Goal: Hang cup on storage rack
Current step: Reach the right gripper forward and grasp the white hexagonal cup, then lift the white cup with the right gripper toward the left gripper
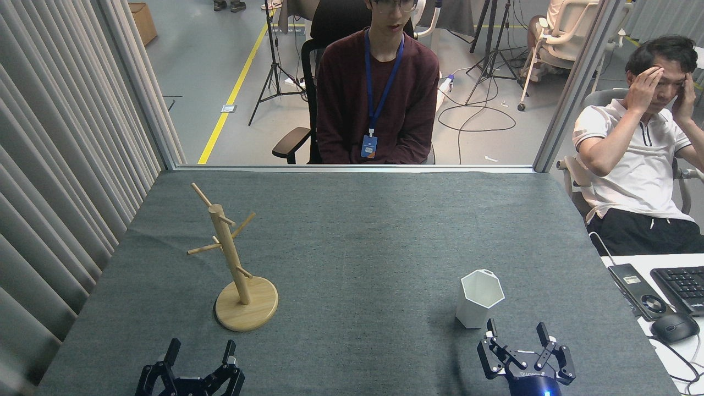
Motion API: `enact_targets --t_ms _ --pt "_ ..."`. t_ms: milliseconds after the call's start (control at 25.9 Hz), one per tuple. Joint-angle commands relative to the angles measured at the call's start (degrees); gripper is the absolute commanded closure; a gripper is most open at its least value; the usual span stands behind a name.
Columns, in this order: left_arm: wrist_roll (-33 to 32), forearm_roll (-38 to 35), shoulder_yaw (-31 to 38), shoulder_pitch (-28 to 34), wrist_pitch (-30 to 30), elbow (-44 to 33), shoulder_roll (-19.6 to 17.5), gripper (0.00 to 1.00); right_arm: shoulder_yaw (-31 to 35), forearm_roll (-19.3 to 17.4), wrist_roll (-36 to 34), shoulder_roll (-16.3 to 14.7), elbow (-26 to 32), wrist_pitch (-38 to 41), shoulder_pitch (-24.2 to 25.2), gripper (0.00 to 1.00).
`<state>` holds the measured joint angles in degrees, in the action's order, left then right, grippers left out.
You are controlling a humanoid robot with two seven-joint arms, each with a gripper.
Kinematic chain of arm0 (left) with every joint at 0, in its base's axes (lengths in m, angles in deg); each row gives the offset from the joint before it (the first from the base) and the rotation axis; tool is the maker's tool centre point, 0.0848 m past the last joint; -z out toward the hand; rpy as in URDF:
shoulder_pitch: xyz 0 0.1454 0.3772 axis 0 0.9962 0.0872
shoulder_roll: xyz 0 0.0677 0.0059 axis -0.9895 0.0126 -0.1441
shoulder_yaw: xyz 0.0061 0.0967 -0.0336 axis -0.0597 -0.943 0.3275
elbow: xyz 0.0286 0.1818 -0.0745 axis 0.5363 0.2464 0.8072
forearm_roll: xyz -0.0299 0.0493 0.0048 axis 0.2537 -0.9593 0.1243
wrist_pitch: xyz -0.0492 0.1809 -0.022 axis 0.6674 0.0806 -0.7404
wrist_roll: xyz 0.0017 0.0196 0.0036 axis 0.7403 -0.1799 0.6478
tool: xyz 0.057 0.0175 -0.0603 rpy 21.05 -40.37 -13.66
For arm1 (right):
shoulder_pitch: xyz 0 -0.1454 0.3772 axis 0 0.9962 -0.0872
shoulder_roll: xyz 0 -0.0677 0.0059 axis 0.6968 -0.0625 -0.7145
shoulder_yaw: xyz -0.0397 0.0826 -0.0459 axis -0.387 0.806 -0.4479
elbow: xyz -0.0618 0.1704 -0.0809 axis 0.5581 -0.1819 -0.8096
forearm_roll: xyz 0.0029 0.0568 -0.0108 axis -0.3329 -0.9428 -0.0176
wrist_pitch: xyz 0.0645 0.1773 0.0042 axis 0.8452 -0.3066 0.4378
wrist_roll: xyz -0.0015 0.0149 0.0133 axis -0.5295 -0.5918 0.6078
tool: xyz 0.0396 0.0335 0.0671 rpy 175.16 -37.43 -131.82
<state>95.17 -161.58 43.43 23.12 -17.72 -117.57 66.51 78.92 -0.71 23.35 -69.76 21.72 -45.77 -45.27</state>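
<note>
White hexagonal cup [479,297] upright on the grey desk [363,231], at about 4 o'clock from desk centre, mouth up, small holed tab on the far rim at 12 o'clock. Storage rack [234,264] well apart at about 8 o'clock, upright on its round disc base, thin pegs angled up, none carrying anything.

Right gripper [516,334] at 5 o'clock of the cup, just beside its base, jaws spread wide, nothing between them. Left gripper [201,352] low at 6 o'clock of the rack, also spread wide and empty.

Probably light and stiff, matte rather than slick, thin-walled, likely to tip or skid if nudged at the base. Flat facets good for opposing pads: best taken across two parallel faces in the upper half, tab side left free at 12 o'clock for threading over a peg. Moderate squeeze only; taper toward the base liable to let it slide upward out of a tight pinch.
</note>
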Motion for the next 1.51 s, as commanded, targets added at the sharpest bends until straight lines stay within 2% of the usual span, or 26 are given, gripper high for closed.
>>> enact_targets --t_ms 0,348,1121,1159,1314,1469 --pt "0.0 0.0 0.0 -0.1 -0.1 0.1 0.1 0.01 -1.4 0.0 0.0 -0.2 -2.5 0.4 -1.7 0.02" --pt "0.0 0.0 0.1 -0.7 -0.1 0.1 -0.1 0.01 -4.8 0.0 0.0 0.5 -7.8 -0.1 -7.2 0.02" --pt "0.1 0.0 2.0 -0.8 0.1 0.3 -0.1 0.01 -7.2 0.0 -0.4 1.0 -14.6 -0.3 -13.9 0.02" --pt "0.1 0.0 2.0 -0.8 0.1 0.3 -0.1 0.01 -7.2 0.0 -0.5 1.0 -14.8 -0.3 -13.9 0.04" --pt "1.2 0.0 2.0 -0.9 0.6 0.2 -0.2 0.01 -7.2 0.4 -0.6 0.7 -14.9 -0.2 -13.7 0.42" --pt "5.0 0.0 1.8 -1.2 0.7 0.1 -0.2 0.01 -7.3 0.5 -1.7 1.0 -12.9 0.1 -13.0 0.43"
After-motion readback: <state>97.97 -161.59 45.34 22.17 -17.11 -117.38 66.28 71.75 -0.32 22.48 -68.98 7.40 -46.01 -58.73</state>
